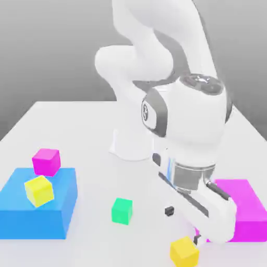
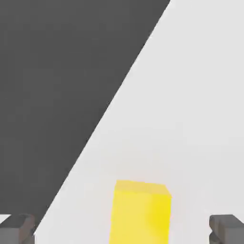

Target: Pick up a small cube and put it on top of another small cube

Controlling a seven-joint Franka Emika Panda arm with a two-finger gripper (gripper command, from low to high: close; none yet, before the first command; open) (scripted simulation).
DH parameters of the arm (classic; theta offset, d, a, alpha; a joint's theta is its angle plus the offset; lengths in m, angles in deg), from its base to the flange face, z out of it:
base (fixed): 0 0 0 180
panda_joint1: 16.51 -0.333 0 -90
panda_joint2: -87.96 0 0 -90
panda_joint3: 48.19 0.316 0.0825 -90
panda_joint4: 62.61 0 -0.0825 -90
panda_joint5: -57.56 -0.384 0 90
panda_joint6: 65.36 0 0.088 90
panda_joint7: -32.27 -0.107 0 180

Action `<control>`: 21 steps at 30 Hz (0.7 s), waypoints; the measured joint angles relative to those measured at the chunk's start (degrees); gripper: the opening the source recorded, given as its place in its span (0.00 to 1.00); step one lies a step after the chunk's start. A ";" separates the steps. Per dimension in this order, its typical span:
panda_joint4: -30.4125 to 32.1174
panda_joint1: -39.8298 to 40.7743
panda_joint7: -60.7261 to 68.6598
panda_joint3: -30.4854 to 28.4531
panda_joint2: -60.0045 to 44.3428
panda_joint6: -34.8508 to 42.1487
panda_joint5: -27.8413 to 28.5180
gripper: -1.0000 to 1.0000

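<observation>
At the near edge of the white table (image 1: 88,120), toward the exterior view's right, sat the small golden-yellow cube (image 1: 184,251), resting flat on the surface. The gripper (image 2: 122,228) hung low just above and beside it, its two dark fingers (image 2: 17,228) spread wide apart with nothing between them but air; in the hand view the cube stood between the two fingertips, touching neither. The white hand of the arm (image 1: 182,125) slanted down toward the cube from behind it.

A little farther back and to the exterior view's left lay a small green cube (image 1: 122,210), alone on the table and well apart from the golden one. At the same depth on the exterior view's right, a flat magenta block (image 1: 245,208) lay partly hidden behind the hand.

On the exterior view's left sat a large blue block (image 1: 39,214). A paler lemon-yellow cube (image 1: 39,190) rested tilted on its top, and a small magenta cube (image 1: 46,161) stood at its far edge.

Farthest back, the arm's white base rose from the middle of the table
</observation>
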 joint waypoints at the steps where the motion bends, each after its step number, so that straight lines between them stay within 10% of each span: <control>1: -0.34 -0.83 -1.21 -0.93 -2.00 -1.37 0.90 0.50; 4: -1.71 -3.88 -4.12 -4.63 -8.19 -5.97 4.14 0.50; 5: -2.01 -4.56 -4.67 -5.45 -9.45 -6.91 4.81 0.00; 21: 7.70 0.91 -5.64 -3.31 7.70 0.42 -3.29 0.00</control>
